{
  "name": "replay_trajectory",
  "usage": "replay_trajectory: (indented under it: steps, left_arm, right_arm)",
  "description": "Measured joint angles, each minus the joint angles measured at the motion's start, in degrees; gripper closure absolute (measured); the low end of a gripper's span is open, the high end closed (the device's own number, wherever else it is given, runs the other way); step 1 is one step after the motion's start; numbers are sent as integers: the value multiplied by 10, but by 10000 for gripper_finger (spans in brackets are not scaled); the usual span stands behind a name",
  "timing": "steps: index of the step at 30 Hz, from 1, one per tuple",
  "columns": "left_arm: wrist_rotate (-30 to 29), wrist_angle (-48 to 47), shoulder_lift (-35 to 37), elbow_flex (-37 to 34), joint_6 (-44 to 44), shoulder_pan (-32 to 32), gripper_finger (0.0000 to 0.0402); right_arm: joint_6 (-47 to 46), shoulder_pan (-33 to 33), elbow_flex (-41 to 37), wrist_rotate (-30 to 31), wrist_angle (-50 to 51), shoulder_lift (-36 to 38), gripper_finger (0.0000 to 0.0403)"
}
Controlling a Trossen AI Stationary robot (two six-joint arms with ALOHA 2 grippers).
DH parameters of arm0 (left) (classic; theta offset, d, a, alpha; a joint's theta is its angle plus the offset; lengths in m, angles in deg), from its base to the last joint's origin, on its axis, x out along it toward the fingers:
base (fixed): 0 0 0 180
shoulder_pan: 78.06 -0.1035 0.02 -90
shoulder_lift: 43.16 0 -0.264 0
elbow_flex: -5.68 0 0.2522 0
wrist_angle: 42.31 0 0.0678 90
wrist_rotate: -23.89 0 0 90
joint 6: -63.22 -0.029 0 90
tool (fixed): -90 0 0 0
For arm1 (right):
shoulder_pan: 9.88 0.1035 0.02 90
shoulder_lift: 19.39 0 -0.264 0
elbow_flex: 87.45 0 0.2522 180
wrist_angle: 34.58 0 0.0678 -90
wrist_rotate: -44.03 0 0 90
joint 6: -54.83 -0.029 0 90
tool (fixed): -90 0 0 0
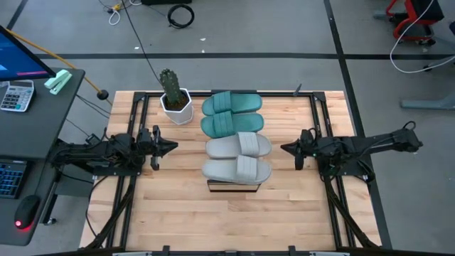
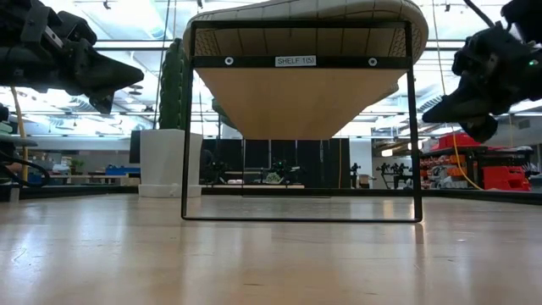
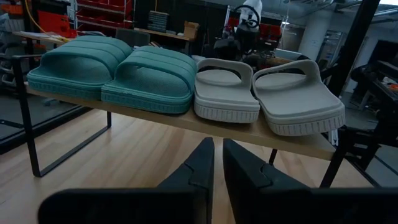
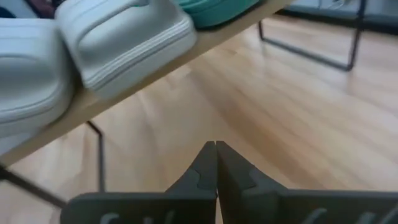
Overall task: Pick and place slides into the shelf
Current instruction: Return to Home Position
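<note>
High view: left gripper (image 1: pixel 170 147) and right gripper (image 1: pixel 286 148), both closed on nothing, flank the shelf's (image 1: pixel 233 186) long sides, near it. Swinging either toward the shelf on the way home could clip its frame and tip the load. The teal slides (image 1: pixel 231 114) and grey slides (image 1: pixel 238 158) lie on the shelf, between the grippers, untouched.

A potted cactus (image 1: pixel 169 85) stands near the table's (image 1: pixel 234 220) back edge; a calculator (image 1: pixel 15 95) lies on a side desk (image 1: pixel 60 117).

Shelf (image 2: pixel 296 97): light-wood board, black frame. Holds two teal slides (image 1: pixel 233 114), two grey slides (image 1: pixel 238 157) (side by side, soles down).
</note>
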Motion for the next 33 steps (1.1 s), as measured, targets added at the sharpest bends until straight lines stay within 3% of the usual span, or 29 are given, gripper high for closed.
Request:
replay_trajectory:
  steps: [7, 13, 33]
  left_arm:
    - [0, 0, 0, 0, 0, 0, 369]
    - [0, 0, 0, 0, 0, 0, 376]
    - [0, 0, 0, 0, 0, 0, 369]
  right_arm:
    - [42, -50, 0, -18, -31, 0, 403]
    - [56, -56, 0, -29, -61, 20, 403]
    - [74, -56, 1, -28, 93, 185, 403]
